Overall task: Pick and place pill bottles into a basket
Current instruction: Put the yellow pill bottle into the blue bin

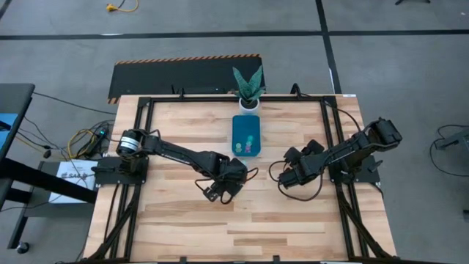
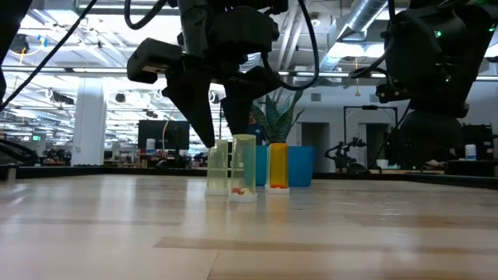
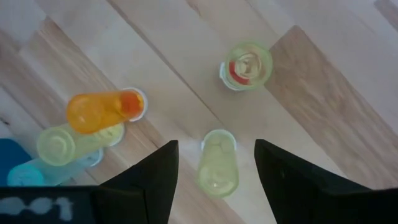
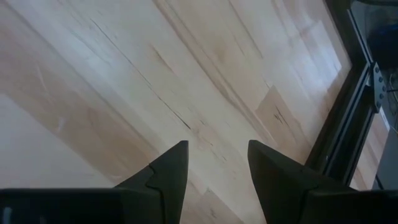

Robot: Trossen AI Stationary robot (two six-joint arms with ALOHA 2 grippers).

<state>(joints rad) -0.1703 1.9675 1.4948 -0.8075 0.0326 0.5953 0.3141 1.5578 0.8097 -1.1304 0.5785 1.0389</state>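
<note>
My left gripper (image 3: 214, 168) hangs spread over the table, a pale green pill bottle (image 3: 217, 163) standing upright between its fingers, just short of the teal basket (image 1: 246, 134). My right gripper (image 4: 217, 165), also spread, waits well apart over bare wood.

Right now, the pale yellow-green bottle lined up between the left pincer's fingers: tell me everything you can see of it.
The pale yellow-green bottle is a small translucent cylinder, plastic by the look, standing upright on the wooden table with a whitish cap or base at the table end. Nothing visible shows inside it. The left pincer hangs above it, open, fingers either side and not touching. It stands free of its neighbours: a green bottle with red-orange bits inside, an orange bottle and another yellow-green one farther off.
</note>
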